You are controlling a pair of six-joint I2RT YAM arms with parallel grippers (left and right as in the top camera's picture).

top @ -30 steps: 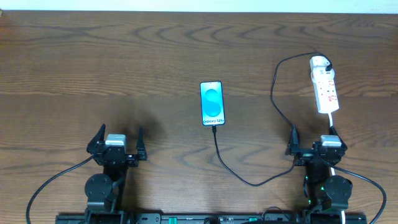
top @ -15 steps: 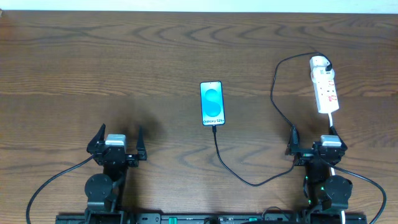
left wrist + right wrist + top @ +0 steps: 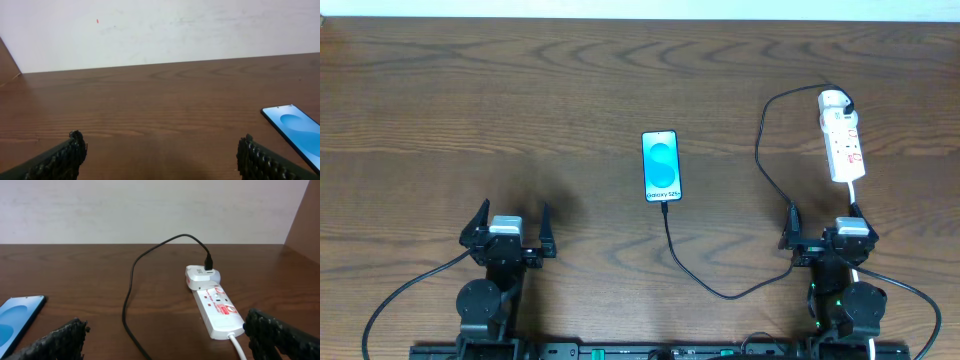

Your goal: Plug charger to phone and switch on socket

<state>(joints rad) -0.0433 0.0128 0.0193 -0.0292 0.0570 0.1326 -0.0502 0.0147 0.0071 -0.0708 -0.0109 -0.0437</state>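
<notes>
Looking down from above, the big brown table [image 3: 470, 90] holds everything. The left gripper [image 3: 514, 216] sits at 7 o'clock on the table. The right gripper [image 3: 823, 226] sits at 5 o'clock. Both have their fingers spread wide, and neither one holds or touches a task thing.

The socket [image 3: 844, 145] lies at 2 o'clock on the table, straight out at 12 o'clock from the right gripper. The phone [image 3: 661, 166] lies flat in the middle with its blue screen lit. The charger [image 3: 760, 150] runs from its white plug head [image 3: 833, 100], which sits in the far end of the socket. It loops down past the right gripper and comes up to the phone's 6 o'clock edge. Its connector tip [image 3: 665, 203] touches that edge.

I think the plugging-in part looks done, or nearly done. The switch looks like the next job. The right gripper is closest, so it needs to reach to 12 o'clock and press down softly on the right switch.

Some things are hard to see. I cannot tell if the tip is pushed all the way into the phone. The red switches [image 3: 228, 310] are too small to show on or off. The right wrist view cuts off most of the phone, and the socket's white cord [image 3: 238, 347] runs out of the picture.
</notes>
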